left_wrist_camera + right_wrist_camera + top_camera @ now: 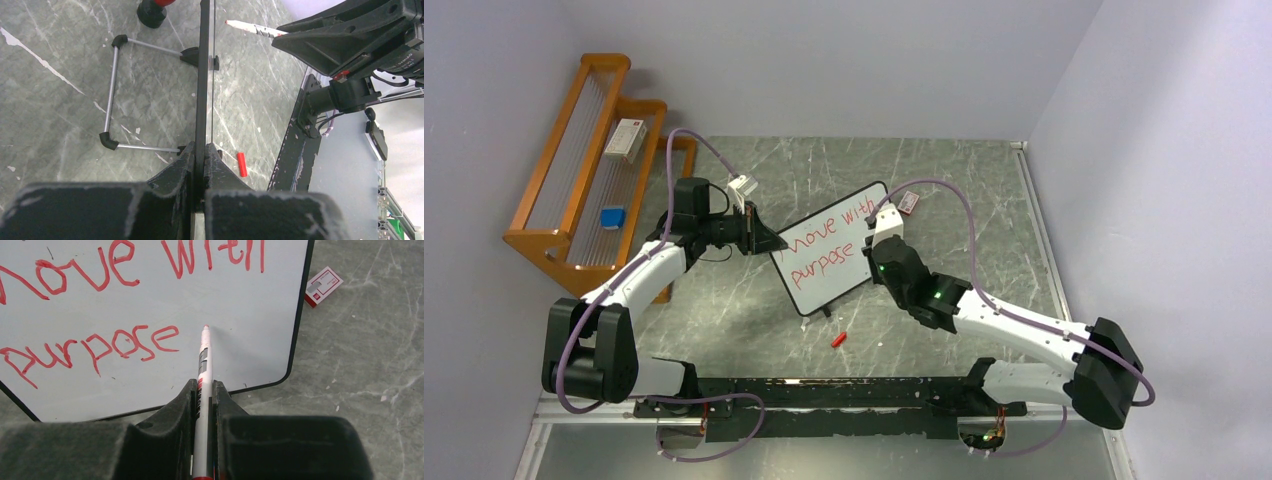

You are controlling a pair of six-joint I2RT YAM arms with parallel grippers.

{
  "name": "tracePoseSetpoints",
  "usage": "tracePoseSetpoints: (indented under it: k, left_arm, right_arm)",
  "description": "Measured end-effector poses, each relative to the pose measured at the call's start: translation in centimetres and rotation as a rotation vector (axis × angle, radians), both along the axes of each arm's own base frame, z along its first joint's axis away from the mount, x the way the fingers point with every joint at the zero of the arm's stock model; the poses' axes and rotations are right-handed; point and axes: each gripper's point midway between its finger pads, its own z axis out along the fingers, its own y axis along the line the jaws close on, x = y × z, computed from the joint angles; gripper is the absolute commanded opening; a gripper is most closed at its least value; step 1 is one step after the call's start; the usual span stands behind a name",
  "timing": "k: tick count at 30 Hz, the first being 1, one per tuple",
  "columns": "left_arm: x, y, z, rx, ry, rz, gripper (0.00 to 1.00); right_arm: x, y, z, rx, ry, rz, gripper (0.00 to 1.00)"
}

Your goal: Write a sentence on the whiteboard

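Left hand (pixel 202 150) clamps the edge of the black-framed white whiteboard (pixel 834 262); right hand (pixel 205 392) pinches a white-barrelled red marker (pixel 204 362), tip near the board. Small red cap (pixel 838 339) lies on grey marbled tabletop (pixel 724 310).

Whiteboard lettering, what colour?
Red lettering on the whiteboard; right wrist view shows it best.

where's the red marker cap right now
Top view: the red cap lies loose on the table, just on the arm-base side of the whiteboard, roughly midway between the two arms.

The white whiteboard (pixel 250 330) bears red lettering (pixel 134 342).
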Motion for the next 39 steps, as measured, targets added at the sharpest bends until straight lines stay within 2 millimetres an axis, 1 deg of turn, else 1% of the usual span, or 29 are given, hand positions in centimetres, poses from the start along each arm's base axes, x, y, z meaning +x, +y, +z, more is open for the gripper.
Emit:
tracePoseSetpoints:
  k: [17,26,39]
  left_arm:
    - [0.1,0.0,0.0,0.0,0.002,0.0,0.05]
    - [0.1,0.0,0.0,0.001,0.004,0.0,0.05]
    - [0.1,0.0,0.0,0.001,0.005,0.0,0.05]
  right_arm:
    - [0.9,0.5,-1.4,-0.016,0.024,0.019,0.0]
    - [0.9,0.6,-1.5,-0.015,0.026,0.019,0.0]
    - [-0.2,-0.5,-3.5,-0.041,0.079,0.017,0.0]
